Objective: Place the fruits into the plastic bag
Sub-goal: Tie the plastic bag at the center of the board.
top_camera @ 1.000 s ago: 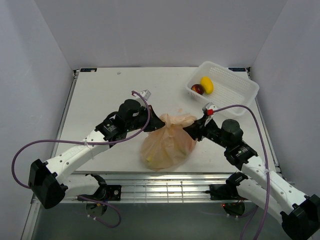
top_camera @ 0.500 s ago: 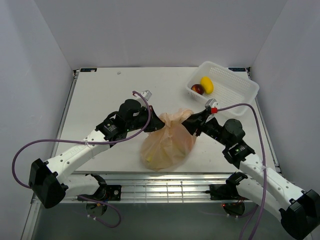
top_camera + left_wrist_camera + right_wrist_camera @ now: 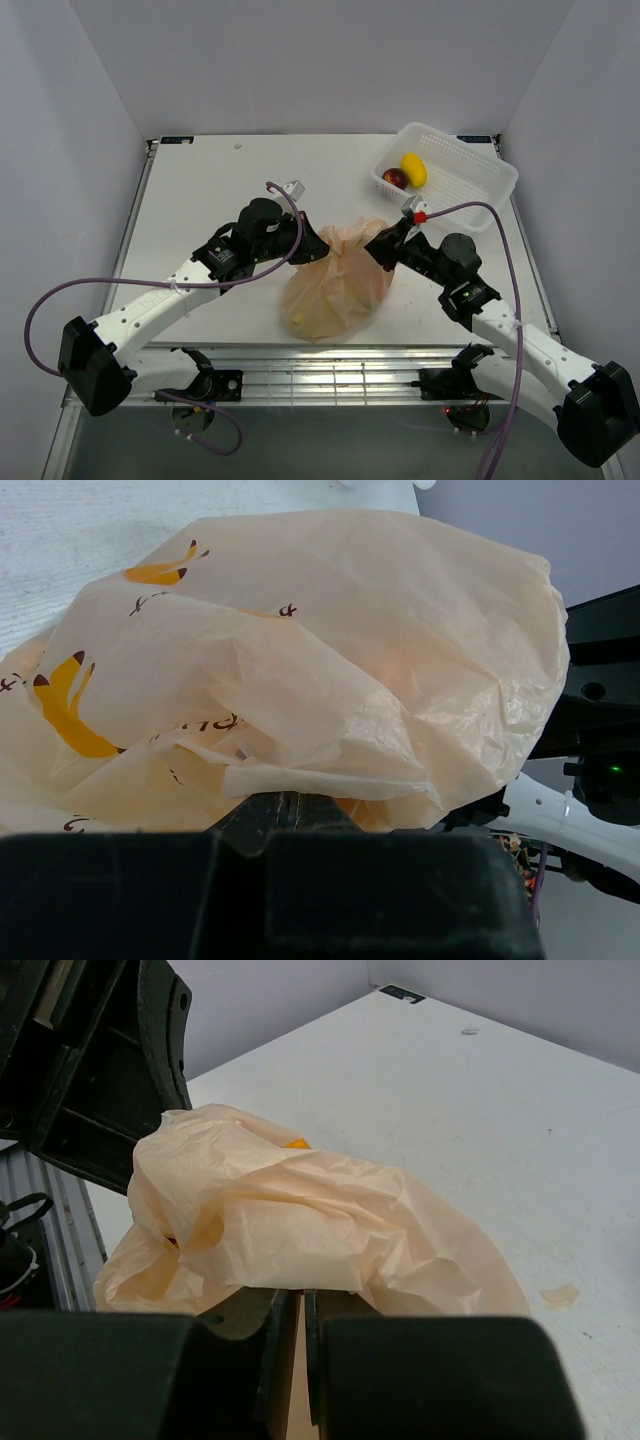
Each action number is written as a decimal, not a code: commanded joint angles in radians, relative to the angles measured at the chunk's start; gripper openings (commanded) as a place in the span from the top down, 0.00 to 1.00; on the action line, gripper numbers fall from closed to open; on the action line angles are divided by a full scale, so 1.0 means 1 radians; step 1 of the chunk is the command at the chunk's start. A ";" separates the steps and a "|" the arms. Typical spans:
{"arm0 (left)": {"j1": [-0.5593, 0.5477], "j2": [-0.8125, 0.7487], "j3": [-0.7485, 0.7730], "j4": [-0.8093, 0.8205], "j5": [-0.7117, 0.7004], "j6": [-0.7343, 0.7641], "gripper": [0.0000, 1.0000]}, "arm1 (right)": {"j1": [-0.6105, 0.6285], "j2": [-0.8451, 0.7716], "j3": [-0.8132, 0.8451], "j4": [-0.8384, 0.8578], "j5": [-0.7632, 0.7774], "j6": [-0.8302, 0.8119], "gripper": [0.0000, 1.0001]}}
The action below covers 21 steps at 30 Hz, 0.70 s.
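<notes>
- Grip first: my left claw [image 3: 288, 808] is clenched on a fold of the plastic bag [image 3: 300, 670], and the thin film bunches up right over the fingertips.
- My right claw [image 3: 300, 1305] is clamped the same way. Its two fingers are nearly together, with the bag's edge pinched in the narrow slit between them.
- From above, both claws meet the bag at its far, upper edge, the left one on its left side and the right one on its right, facing each other across the crumpled top.
- The bag is translucent peach-orange and wrinkled, and printed bananas [image 3: 65, 715] show on the side near my left wrist.
- It lies on the white table [image 3: 200, 200] between my two arms, bulging toward the near edge. I cannot tell whether the yellow tint low in it is print or fruit.
- Well apart from the bag, a white lattice basket [image 3: 470, 160] stands at the far right corner of the table.
- Two fruits lie in the basket's left end, a yellow fruit [image 3: 413, 168] and a dark-red fruit [image 3: 396, 179], touching each other.
</notes>
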 commanded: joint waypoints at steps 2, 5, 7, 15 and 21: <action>0.002 -0.009 0.018 0.012 -0.001 0.010 1.00 | 0.004 0.005 0.037 0.049 0.023 0.018 0.92; 0.002 -0.010 0.028 -0.030 -0.066 -0.006 1.00 | 0.003 -0.014 0.077 -0.112 0.017 0.027 0.92; 0.004 -0.021 0.036 -0.060 -0.106 -0.011 1.00 | 0.003 -0.037 0.071 -0.161 -0.016 0.038 0.92; 0.004 -0.033 0.041 -0.061 -0.120 0.023 1.00 | 0.001 -0.009 0.181 -0.457 -0.311 0.069 0.92; 0.004 -0.036 0.016 -0.027 -0.061 0.041 1.00 | 0.001 0.050 0.203 -0.366 -0.478 0.131 0.92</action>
